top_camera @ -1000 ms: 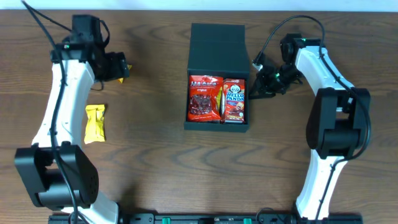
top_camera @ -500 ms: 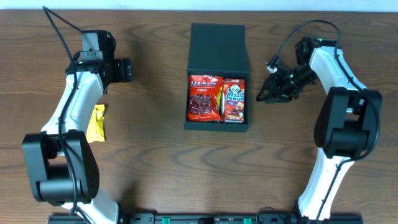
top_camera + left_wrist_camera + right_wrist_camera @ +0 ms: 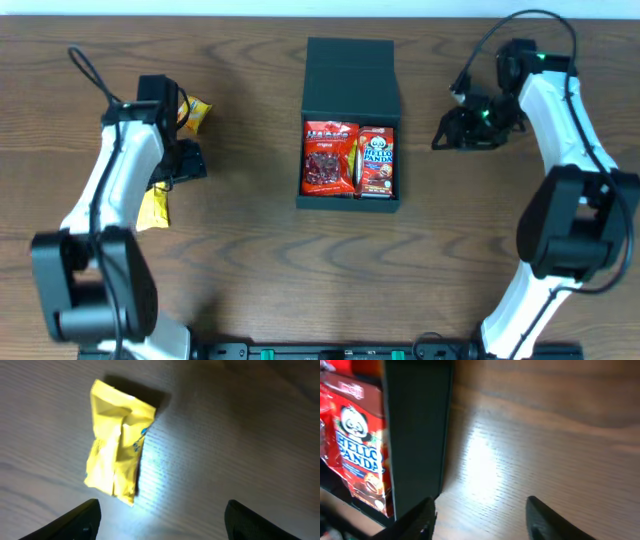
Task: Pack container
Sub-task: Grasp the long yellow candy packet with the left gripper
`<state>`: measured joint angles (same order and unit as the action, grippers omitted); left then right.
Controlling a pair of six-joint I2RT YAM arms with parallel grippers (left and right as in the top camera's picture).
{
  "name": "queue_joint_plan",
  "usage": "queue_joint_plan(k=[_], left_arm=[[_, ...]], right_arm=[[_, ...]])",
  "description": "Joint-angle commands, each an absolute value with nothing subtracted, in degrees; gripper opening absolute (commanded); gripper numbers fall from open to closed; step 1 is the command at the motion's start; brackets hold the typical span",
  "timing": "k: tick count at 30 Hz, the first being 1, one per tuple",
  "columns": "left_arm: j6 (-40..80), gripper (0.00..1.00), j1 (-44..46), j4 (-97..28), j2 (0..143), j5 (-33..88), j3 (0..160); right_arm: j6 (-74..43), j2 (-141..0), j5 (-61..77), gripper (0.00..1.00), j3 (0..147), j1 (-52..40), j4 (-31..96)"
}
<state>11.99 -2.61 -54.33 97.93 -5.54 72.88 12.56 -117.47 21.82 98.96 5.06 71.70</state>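
Dark container (image 3: 350, 75) on the wooden surface (image 3: 250, 260), centred left to right, nearer the far edge. Long axis running far to near in the overhead view: flap lid lying open toward the far edge, open tray toward the near side.

In the tray, side by side: red snack packet (image 3: 329, 157) on the left, Hello Panda box (image 3: 377, 160) on the right, both lengthwise along that same axis.

Left jaws spread wide, gripping nothing, poised above a crumpled yellow packet (image 3: 119, 445) flat on the wood, well left of the container, not touching it. Second yellow-orange packet (image 3: 193, 113) farther back, just beside the left arm.

Right jaws parted too and empty, only bare wood between the fingers (image 3: 422, 520); off to the container's right, clear of its outer wall.
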Motion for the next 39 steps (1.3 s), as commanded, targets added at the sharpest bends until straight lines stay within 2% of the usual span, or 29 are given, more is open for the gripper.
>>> queue_joint_plan(k=[1,7,15,27,31,34,39], left_arm=[[11.86,0.82,-4.01,-52.93,92.68,-5.89,67.96],[12.21,0.97,-9.76,-44.91,90.35,-3.29,59.48],[7.60,0.95,-12.43,-35.27,92.09,-1.89,56.62],[5.76,0.95,-12.40,-31.79,102.76,-1.89,56.62],[5.78,1.00,-12.40,-30.83,102.74,-1.89,56.64],[6.04,0.89,-12.40,-30.59,102.72,-1.89,56.86],[6.04,0.66,-12.40,-30.59,102.72,-1.89,57.93]], right_arm=[[12.93,-115.39,19.84,0.61,100.09,5.69,71.16],[12.93,-115.37,19.88,0.63,100.09,5.98,70.94],[12.93,-115.37,19.88,0.64,100.09,5.98,71.35],[12.93,-115.37,19.88,0.64,100.12,5.98,73.21],[12.88,-115.37,19.88,0.64,100.12,5.98,73.28],[12.88,-115.37,19.88,0.64,100.12,5.98,73.28],[12.88,-115.37,19.88,0.64,100.12,5.98,73.25]])
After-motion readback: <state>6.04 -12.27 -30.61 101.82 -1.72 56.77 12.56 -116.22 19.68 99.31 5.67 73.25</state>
